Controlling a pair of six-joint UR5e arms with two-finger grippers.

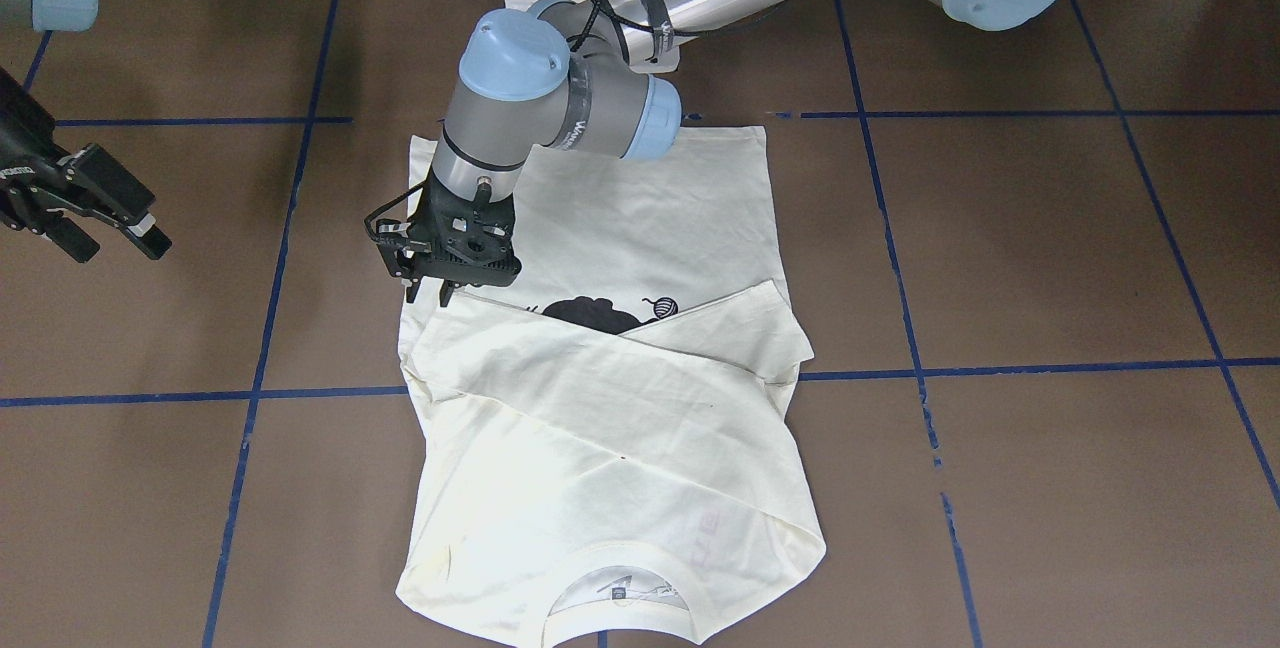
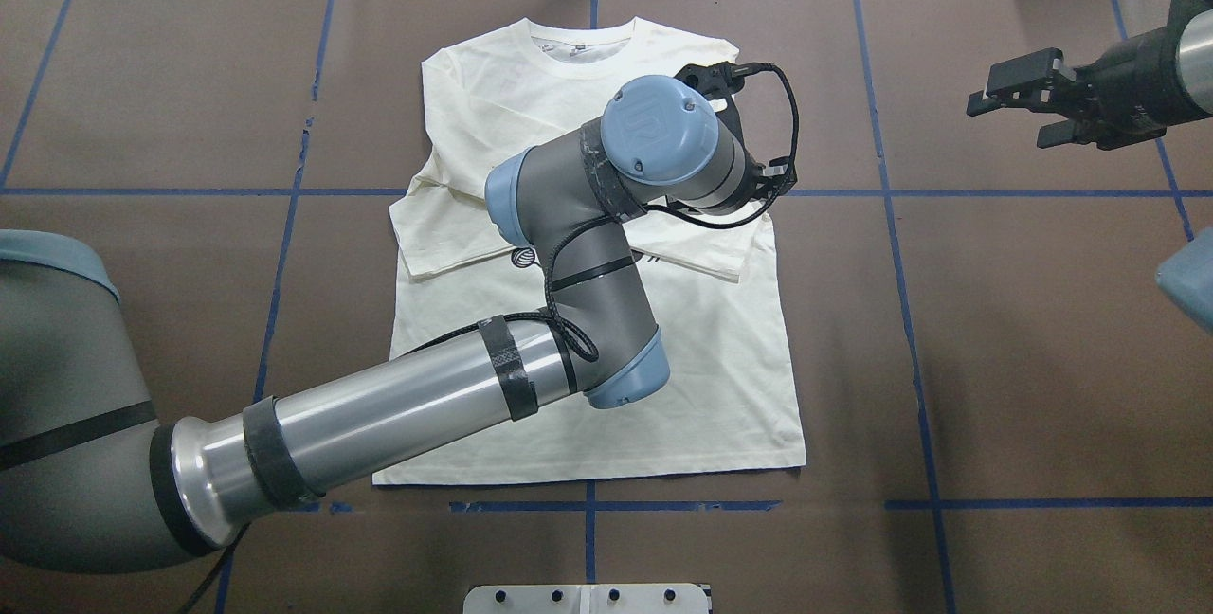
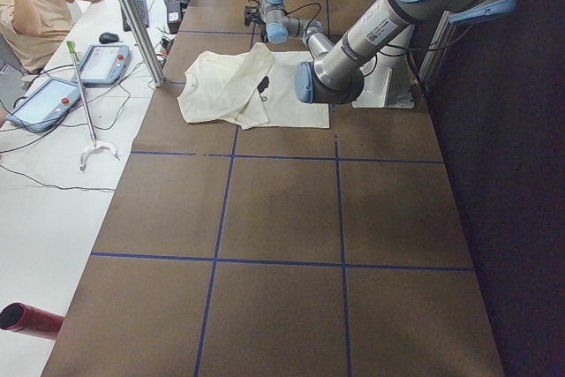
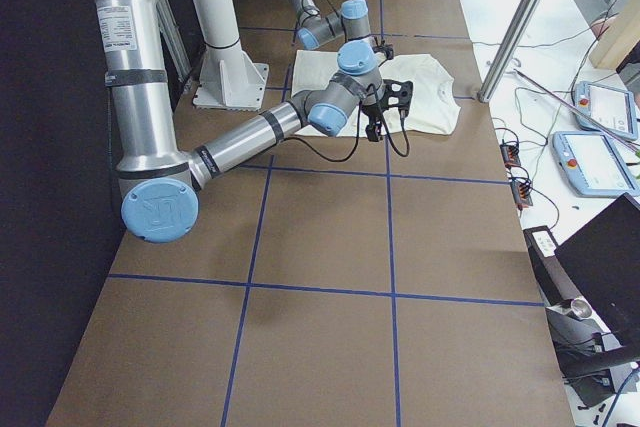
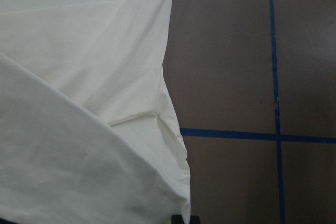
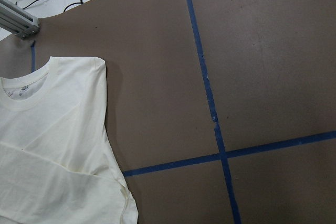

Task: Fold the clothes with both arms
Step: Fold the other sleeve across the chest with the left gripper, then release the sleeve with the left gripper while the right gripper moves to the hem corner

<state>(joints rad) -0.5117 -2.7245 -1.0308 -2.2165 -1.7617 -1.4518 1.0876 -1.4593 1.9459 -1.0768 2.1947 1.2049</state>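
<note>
Left arm (image 2: 379,415) fills the overhead view, reaching across the T-shirt (image 2: 720,377). T-shirt lies flat on the tabletop (image 2: 995,358), both sleeves (image 1: 600,378) crossed over its chest. Left gripper (image 1: 432,283) points down at the T-shirt's side edge, just beside the sleeve fold; it stands partly open. Right gripper (image 2: 1019,112) hangs well clear of the T-shirt, spread wide, empty. Risks as judged:
- pinching only the top sleeve layer would pull the crossing apart
- a one-sided lift would skew the fold
- wrist cable (image 2: 782,150) might drag cloth
</note>
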